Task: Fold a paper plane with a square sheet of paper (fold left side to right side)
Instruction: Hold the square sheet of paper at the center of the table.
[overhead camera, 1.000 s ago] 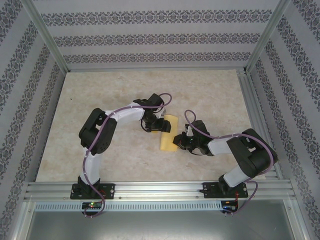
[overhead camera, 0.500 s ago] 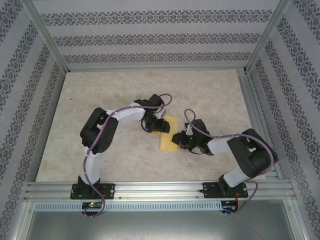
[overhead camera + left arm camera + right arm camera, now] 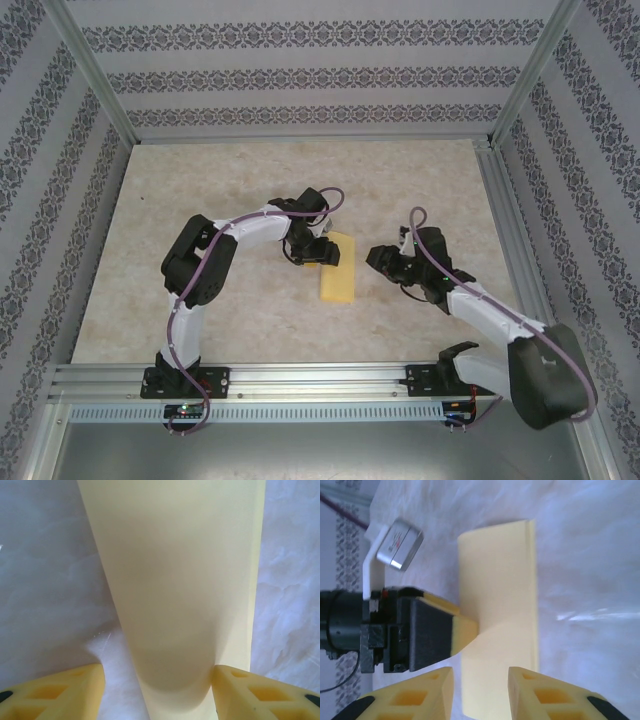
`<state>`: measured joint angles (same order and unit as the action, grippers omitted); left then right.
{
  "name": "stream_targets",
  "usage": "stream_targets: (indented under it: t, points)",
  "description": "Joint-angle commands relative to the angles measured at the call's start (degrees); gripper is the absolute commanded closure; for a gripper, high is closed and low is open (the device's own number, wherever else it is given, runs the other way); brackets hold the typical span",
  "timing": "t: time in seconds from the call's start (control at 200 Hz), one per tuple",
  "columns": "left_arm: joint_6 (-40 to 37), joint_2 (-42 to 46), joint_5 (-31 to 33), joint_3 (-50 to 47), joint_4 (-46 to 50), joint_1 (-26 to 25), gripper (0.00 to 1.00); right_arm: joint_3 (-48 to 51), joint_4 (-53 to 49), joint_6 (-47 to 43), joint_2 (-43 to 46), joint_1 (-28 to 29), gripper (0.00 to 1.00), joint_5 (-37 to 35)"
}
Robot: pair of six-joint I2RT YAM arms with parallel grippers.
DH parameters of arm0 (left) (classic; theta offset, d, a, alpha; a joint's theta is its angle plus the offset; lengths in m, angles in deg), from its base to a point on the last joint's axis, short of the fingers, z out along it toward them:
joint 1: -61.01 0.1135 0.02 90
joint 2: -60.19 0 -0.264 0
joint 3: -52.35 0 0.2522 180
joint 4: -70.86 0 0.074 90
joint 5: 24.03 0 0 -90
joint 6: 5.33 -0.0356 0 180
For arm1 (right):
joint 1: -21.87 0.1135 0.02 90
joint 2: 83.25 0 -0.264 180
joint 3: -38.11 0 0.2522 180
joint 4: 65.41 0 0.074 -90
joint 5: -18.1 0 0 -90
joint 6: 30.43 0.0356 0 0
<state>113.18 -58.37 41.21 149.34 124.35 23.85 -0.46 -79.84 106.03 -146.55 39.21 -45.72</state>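
Observation:
The square sheet of paper (image 3: 338, 275) lies folded over into a long yellow strip at mid-table. My left gripper (image 3: 318, 250) is down on its far left part. In the left wrist view the paper (image 3: 185, 580) lies flat between the open fingers of the left gripper (image 3: 157, 692); the right finger (image 3: 260, 692) touches the paper and the left finger stands apart from it. My right gripper (image 3: 380, 258) hangs open just right of the strip, holding nothing. In the right wrist view the paper (image 3: 500, 580) lies beyond the open right gripper (image 3: 480, 695).
The marble-patterned table (image 3: 220, 190) is ringed by an aluminium frame (image 3: 320, 378) and patterned walls. The left arm's elbow (image 3: 190, 265) rises at the left. The left wrist camera (image 3: 399, 545) and a left finger (image 3: 462, 630) are at the strip's edge.
My right gripper has opened and pulled back to the right, off the paper, with its arm swung out to the right. The left gripper has stayed on the strip, closing slightly.

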Motion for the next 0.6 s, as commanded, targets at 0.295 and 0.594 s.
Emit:
stream_targets:
  t: [0.295, 0.594]
  points:
    - [-2.15, -3.85, 1.09, 3.33, 1.45, -1.50, 0.38, 1.52, -11.18, -6.38, 4.29, -5.35, 0.64, -0.61]
    - [-2.32, -5.14, 1.25, 4.51, 2.30, -2.12, 0.36, 1.65, -10.88, -6.29, 4.04, -5.31, 0.64, -0.45]
